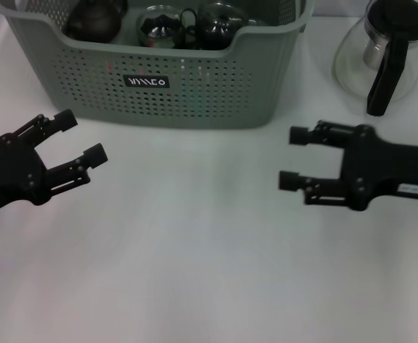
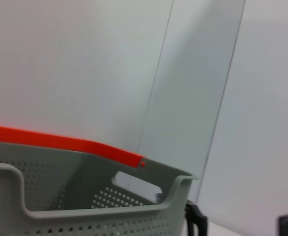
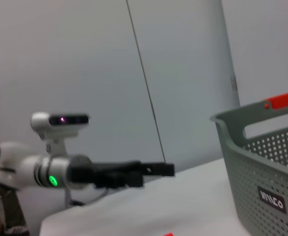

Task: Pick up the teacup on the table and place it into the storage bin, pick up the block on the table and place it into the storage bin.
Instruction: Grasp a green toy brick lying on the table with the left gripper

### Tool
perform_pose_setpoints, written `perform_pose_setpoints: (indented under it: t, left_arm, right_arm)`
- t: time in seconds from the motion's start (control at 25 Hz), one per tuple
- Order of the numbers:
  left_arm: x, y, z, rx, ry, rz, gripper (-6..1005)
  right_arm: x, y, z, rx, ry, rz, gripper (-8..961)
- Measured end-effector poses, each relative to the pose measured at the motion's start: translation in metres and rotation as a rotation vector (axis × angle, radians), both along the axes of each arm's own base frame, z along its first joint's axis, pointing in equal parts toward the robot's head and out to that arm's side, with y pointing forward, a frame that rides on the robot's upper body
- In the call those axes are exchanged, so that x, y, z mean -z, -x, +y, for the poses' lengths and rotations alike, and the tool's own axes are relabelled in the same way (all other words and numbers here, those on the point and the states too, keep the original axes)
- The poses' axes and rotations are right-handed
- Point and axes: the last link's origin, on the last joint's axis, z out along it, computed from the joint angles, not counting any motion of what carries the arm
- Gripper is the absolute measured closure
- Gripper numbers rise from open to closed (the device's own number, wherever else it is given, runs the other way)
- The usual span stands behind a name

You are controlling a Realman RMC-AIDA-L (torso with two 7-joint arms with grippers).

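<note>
Both grippers hover well above the white table (image 1: 194, 271) — the left gripper (image 1: 80, 137) and the right gripper (image 1: 294, 157), each with fingers spread wide and holding nothing. Behind them stands the storage bin (image 1: 194, 93) with dark teapots (image 1: 94, 21) inside; a glass teapot (image 1: 384, 53) stands just beside it, on the right.

storage bin (image 2: 84, 206): perforated grey-green wall, handle slot | orange strip (image 2: 60, 142) above rim

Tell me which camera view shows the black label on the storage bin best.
The head view: the black label faces the camera on the storage bin front wall, its white lettering visible. The right wrist view shows it at an angle. The left wrist view shows only the bin's rim, no label.
</note>
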Motion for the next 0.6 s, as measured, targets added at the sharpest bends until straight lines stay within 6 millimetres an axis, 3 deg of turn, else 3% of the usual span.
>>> perform_pose_setpoints:
  t: [0.16, 0.6]
  left_arm:
    - [-0.008, 0.003, 0.001, -0.063, 0.103, -0.011, 99]
    - [-0.054, -0.004, 0.009, -0.218, 0.290, -0.003, 99]
  right_arm:
    - [0.016, -0.001, 0.000, -0.032, -0.002, -0.004, 136]
    - [0.015, 0.001, 0.003, -0.052, -0.018, -0.005, 135]
